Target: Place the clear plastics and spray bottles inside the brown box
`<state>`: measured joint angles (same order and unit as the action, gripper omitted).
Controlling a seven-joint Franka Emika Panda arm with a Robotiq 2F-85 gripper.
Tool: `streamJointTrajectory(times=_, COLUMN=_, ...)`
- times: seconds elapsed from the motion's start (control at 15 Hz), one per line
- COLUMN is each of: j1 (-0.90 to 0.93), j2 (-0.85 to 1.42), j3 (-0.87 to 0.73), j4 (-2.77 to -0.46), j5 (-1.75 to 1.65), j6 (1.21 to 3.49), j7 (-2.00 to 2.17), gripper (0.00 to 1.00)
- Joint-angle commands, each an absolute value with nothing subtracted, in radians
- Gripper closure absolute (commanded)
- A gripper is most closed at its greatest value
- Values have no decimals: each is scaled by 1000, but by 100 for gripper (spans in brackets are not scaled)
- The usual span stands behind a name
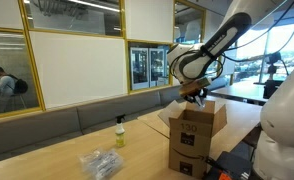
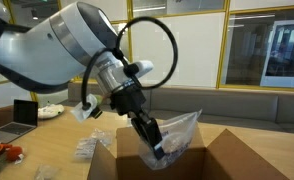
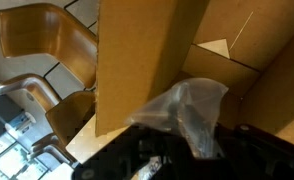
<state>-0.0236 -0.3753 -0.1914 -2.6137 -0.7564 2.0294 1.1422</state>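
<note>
The brown box (image 1: 196,135) stands upright on the table with its top flaps open, and its flaps (image 2: 232,155) fill the foreground in an exterior view. My gripper (image 2: 150,146) hangs over the opening, shut on a piece of clear plastics (image 2: 179,132) that dangles into the box. In the wrist view the same film (image 3: 189,108) bunches between my dark fingers, with the cardboard wall (image 3: 137,60) behind it. More clear plastics (image 1: 102,163) lie on the table beside the box. A small spray bottle (image 1: 119,132) stands upright further back, away from the gripper (image 1: 194,94).
A grey bench seat (image 1: 77,118) runs along the glass wall behind the table. A laptop (image 2: 26,113) and a white object (image 2: 50,112) sit on a far table. Wooden chairs (image 3: 47,45) stand on the floor beside the table.
</note>
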Motion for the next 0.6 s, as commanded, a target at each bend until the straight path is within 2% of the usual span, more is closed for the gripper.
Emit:
streamJointTrajectory(times=0.0, j1=-122, j2=-383, j3=-200, j4=-2701, j5=-699, j6=2210, j7=1140, gripper=85)
streamJointTrajectory(times=0.53, j1=-257, j2=-193, j3=-204, j4=-2757, j5=-622, j6=2547, j7=1128, gripper=84)
